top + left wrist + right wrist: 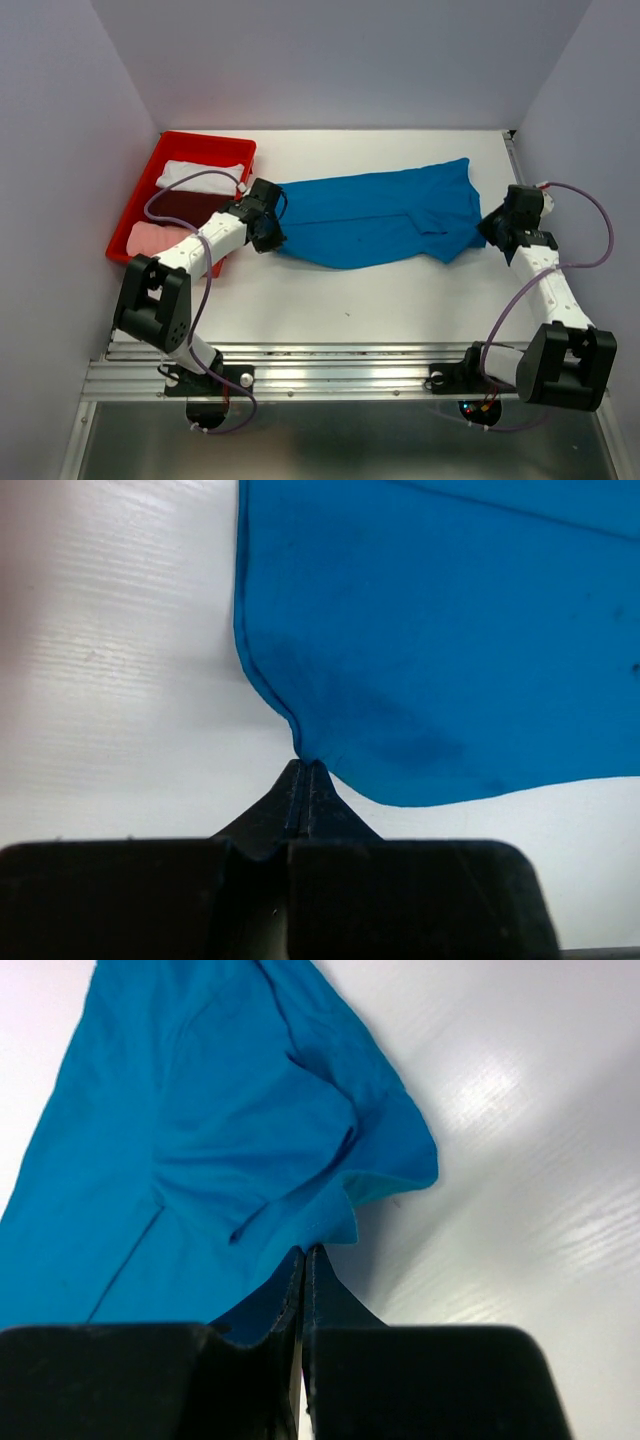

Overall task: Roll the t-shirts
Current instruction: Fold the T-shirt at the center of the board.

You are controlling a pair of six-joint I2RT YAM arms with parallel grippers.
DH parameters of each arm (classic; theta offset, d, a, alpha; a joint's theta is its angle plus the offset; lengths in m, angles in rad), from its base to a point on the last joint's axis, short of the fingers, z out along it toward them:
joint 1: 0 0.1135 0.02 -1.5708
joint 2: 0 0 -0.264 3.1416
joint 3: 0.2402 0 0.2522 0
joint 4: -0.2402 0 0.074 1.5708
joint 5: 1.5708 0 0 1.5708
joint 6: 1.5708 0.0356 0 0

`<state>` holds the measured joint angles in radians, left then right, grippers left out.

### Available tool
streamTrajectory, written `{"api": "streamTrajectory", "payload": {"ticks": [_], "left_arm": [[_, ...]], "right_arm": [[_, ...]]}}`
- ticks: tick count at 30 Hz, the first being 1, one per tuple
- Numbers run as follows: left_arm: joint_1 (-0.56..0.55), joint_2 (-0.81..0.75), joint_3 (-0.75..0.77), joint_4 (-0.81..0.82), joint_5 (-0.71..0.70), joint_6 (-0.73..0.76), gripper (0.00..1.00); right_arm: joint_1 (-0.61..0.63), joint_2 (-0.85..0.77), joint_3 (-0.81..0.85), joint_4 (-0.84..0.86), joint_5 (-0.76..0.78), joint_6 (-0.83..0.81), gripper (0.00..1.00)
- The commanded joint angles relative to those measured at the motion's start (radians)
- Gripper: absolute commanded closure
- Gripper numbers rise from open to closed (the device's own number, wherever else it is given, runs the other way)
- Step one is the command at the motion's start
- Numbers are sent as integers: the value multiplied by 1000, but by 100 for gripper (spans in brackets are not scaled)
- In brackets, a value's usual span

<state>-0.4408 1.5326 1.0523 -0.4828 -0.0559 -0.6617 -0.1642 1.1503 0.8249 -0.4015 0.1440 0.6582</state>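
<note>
The bright blue t-shirt (380, 215) lies folded into a long band across the middle of the white table, sleeves at its right end. My left gripper (272, 236) is at the band's left near corner; in the left wrist view its jaws (305, 770) are shut on the hem of the blue cloth (440, 640). My right gripper (491, 229) is at the right end; in the right wrist view it (304, 1255) is shut on a rumpled fold of the blue shirt (200, 1130). The cloth sags slightly between them.
A red tray (205, 138) at the far left holds a white tee (205, 178), a dark red tee (185, 205) and a pink tee (152, 238). My left arm reaches over the tray's near right corner. Walls close the left, back and right.
</note>
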Motion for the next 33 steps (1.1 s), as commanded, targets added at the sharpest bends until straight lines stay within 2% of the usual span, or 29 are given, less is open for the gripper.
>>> {"api": "streamTrajectory", "payload": {"ticks": [1,21,33], "left_arm": [[20,15,57,-7,-39,22,100],[80,135,121,44,-85,11,100],[94,185,156,47,-93,16,100]], "right_arm": [[-9,46,89,102,-21,-34,99],[-9,357,287,194,-96,-65,99],[-9,480,381,216,-115,-58,99]]}}
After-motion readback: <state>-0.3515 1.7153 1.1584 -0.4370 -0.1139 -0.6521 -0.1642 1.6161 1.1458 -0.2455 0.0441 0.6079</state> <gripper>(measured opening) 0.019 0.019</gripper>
